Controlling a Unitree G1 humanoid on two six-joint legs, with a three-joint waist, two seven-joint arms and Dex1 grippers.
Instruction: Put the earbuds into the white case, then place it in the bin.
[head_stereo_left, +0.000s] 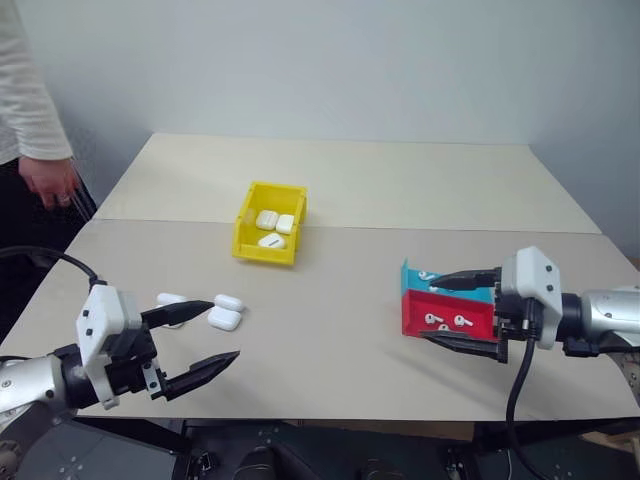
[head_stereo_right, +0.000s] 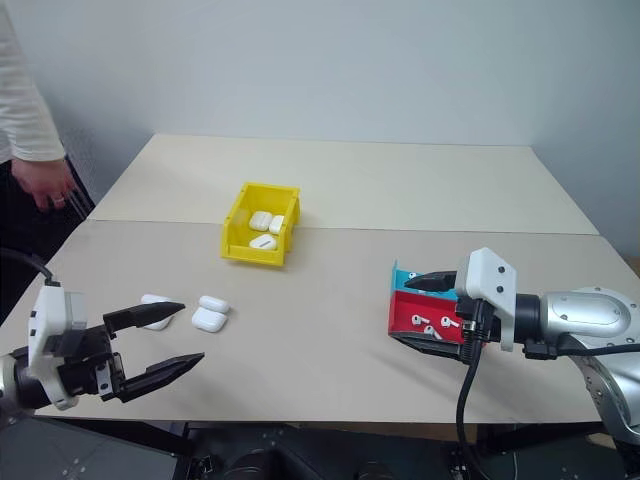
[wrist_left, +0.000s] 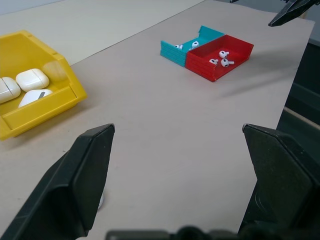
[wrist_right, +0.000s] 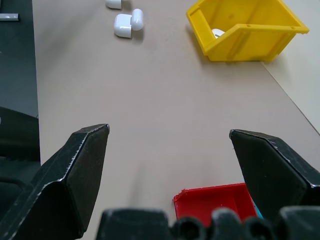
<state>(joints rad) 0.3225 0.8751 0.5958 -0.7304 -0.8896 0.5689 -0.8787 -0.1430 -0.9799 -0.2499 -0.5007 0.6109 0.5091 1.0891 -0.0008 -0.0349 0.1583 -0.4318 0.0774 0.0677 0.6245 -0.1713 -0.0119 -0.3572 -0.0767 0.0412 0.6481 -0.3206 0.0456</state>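
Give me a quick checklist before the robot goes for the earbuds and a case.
1. Left gripper open and empty: ok.
2. Right gripper open and empty, straddling the red and teal tray: ok.
3. Earbuds loose in the tray's red part: ok.
4. Loose cases on the table by the left gripper: ok; lids open: ok.
5. Yellow bin upright with room left beside three cases inside: ok.
6. Person's hand off the table's far left edge: ok.
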